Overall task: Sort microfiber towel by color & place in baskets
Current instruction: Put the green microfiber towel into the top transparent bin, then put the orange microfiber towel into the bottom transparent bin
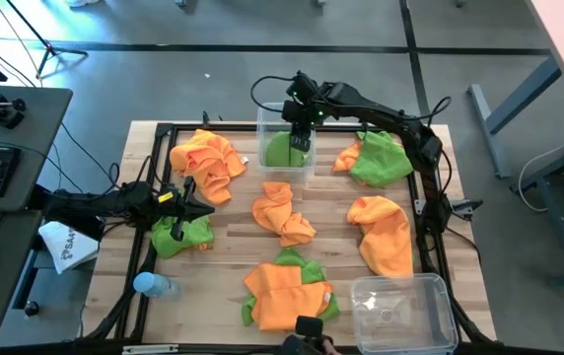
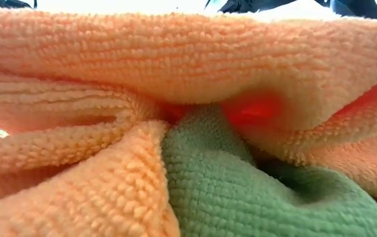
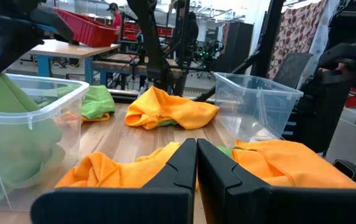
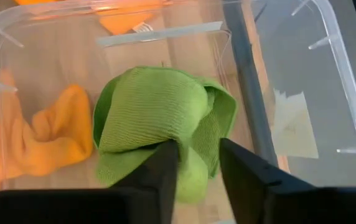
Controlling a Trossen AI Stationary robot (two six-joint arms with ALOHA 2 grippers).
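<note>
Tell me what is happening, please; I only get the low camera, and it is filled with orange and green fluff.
Observer: That is a pile of cloths right against the lens. From above, the right gripper hangs over a clear tub at the far edge of the table.
Operator: Anything in that tub?
Observer: A green cloth, below the parted fingers.
Operator: And the other arm?
Observer: The left gripper sits at the table's left side, fingers shut, beside another green cloth.
</note>
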